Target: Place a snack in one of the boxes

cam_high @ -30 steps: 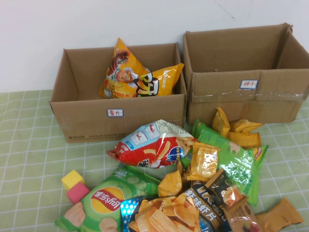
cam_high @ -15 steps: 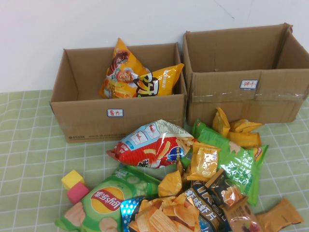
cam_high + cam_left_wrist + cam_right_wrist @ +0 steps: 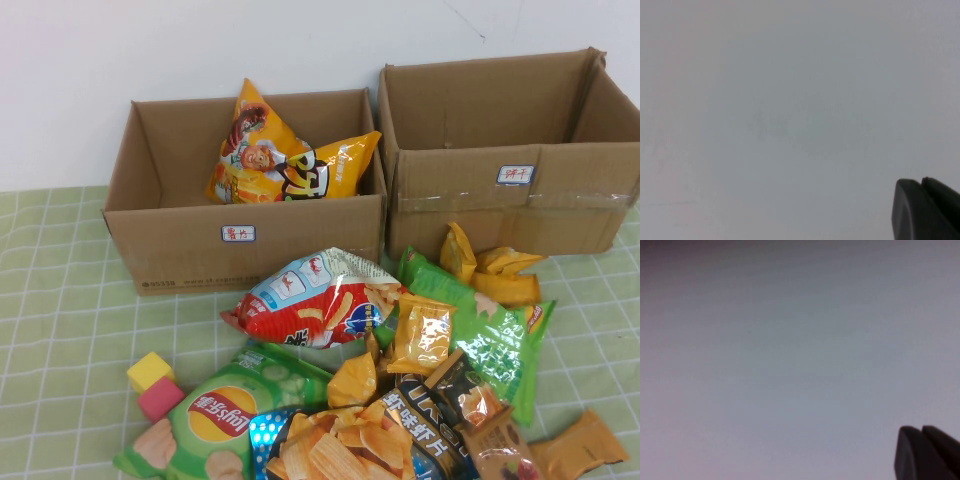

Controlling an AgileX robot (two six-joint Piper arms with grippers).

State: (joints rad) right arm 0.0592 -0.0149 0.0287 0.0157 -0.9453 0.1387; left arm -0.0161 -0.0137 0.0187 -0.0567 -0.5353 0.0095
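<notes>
Two brown cardboard boxes stand open at the back of the table. The left box [image 3: 190,245] holds one orange snack bag [image 3: 285,160]. The right box [image 3: 480,215] shows nothing inside. A heap of snack bags lies in front: a red and white chip bag [image 3: 310,300], a green chip bag [image 3: 225,415], a green bag [image 3: 490,330] and a small orange packet [image 3: 420,335]. Neither arm shows in the high view. My left gripper [image 3: 921,181] and right gripper [image 3: 921,429] each face a blank pale surface, fingers together, holding nothing.
A yellow block [image 3: 150,370] and a pink block [image 3: 160,398] lie at the front left. The green checked tablecloth [image 3: 60,300] covers the table. A white wall stands behind the boxes. More packets [image 3: 580,445] lie at the front right.
</notes>
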